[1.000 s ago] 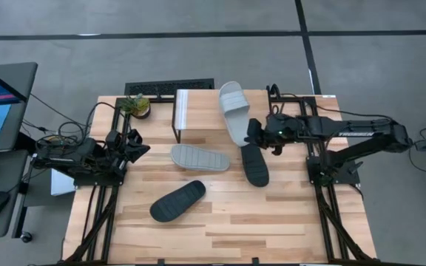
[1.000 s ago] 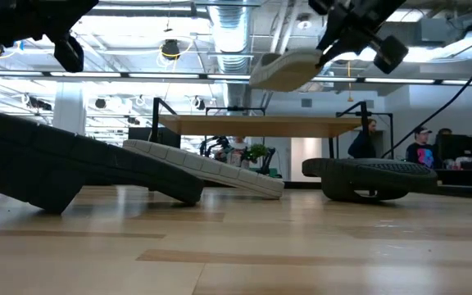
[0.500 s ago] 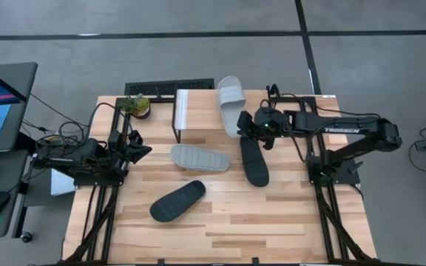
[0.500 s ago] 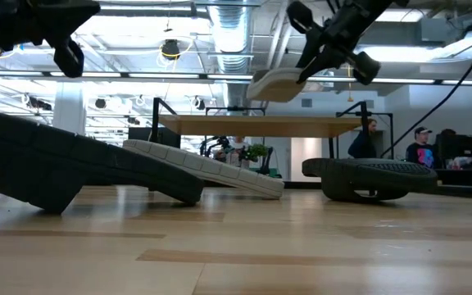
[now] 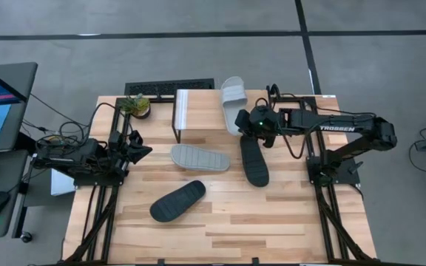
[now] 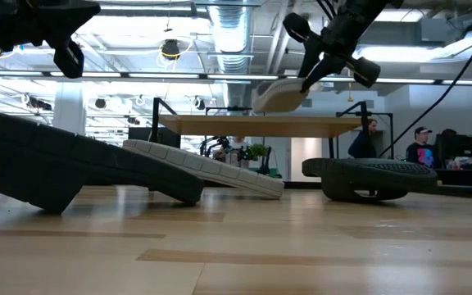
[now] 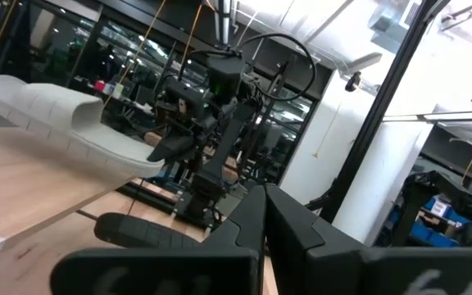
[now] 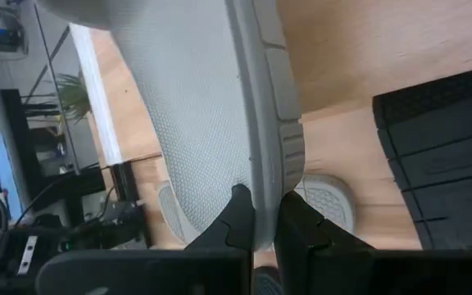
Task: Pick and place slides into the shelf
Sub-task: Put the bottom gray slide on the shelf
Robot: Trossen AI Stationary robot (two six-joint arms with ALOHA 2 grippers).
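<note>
Wooden table (image 5: pixel 272 222): holds a small potted plant (image 5: pixel 136 105) at its far left corner, with a black keyboard (image 5: pixel 170 88) just past the far edge.
Shelf (image 5: pixel 196 111): a low rack with a light plank top, standing near the table's far edge beside the plant.
Loose slides: a grey slide (image 5: pixel 200 157) lies sole-up in front of the shelf; one black slide (image 5: pixel 177 201) sits nearer the front edge, and a second black slide (image 5: pixel 254 160) lies under the right arm's reach.
Held slide (image 5: pixel 233 105): light grey, lifted clear of the table over the right part of the shelf, at about plank height in the low view.
Right gripper (image 5: pixel 251 123): arm stretched across toward the shelf, fingers (image 8: pixel 240 217) pinched tight on the held slide's rim.
Left gripper (image 5: pixel 134 147): parked at the table's left edge, fingers closed on nothing.
</note>
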